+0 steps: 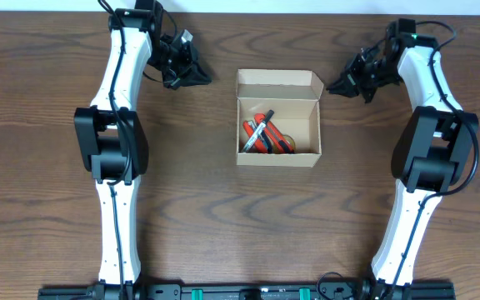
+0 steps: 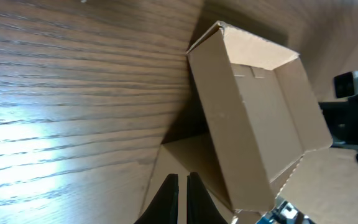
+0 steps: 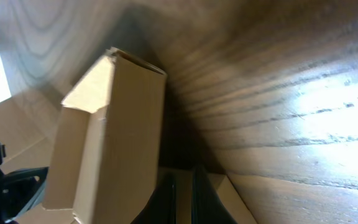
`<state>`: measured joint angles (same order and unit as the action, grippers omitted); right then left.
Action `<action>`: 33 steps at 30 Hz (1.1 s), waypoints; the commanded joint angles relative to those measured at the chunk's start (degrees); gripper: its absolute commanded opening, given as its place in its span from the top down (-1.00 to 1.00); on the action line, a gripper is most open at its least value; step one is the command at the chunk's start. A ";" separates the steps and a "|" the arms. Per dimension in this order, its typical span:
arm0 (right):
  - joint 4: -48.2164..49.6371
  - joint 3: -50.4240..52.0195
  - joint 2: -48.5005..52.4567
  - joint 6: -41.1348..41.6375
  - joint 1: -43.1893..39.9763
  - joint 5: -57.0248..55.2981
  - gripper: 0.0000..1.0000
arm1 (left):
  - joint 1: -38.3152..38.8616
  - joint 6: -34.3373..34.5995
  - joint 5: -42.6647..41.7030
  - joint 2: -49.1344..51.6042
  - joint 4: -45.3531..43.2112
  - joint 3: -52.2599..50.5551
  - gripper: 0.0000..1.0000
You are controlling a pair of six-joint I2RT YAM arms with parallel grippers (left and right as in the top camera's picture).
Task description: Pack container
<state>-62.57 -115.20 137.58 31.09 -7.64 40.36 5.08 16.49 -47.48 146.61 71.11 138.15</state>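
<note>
While both grippers hang to either side of it, a tan cardboard container sits open at the middle of a dark wooden table, its flap lid folded back toward 12 o'clock. Orange-handled tools lie inside, toward 9 o'clock. The left gripper is at the box's 10 o'clock, jaws pressed together, empty. The right gripper is at 2 o'clock, likewise closed on nothing.

The overhead view is evenly lit and sharp, with only faint shadows beside the box. In both wrist views white glare washes across the wood surface. A deep shadow pools at the box's base, and the near foreground is dim.
</note>
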 commanded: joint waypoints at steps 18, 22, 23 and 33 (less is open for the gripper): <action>1.95 1.77 0.81 1.53 0.96 3.65 0.97 | 2.08 3.26 -7.65 5.64 -1.53 -0.11 0.88; 2.60 1.79 0.83 2.75 1.40 3.69 0.97 | 2.08 3.32 -7.67 5.64 -1.62 -0.11 0.88; 2.62 1.79 0.83 2.75 1.51 3.89 0.97 | 2.08 3.76 -7.67 5.64 -1.62 -0.11 0.88; 9.33 8.68 0.83 5.84 1.70 8.09 0.97 | 2.08 5.01 -9.14 5.66 -3.06 -0.11 0.89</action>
<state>-54.63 -109.58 137.58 35.00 -6.44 45.25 7.22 21.02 -55.42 152.48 68.01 138.15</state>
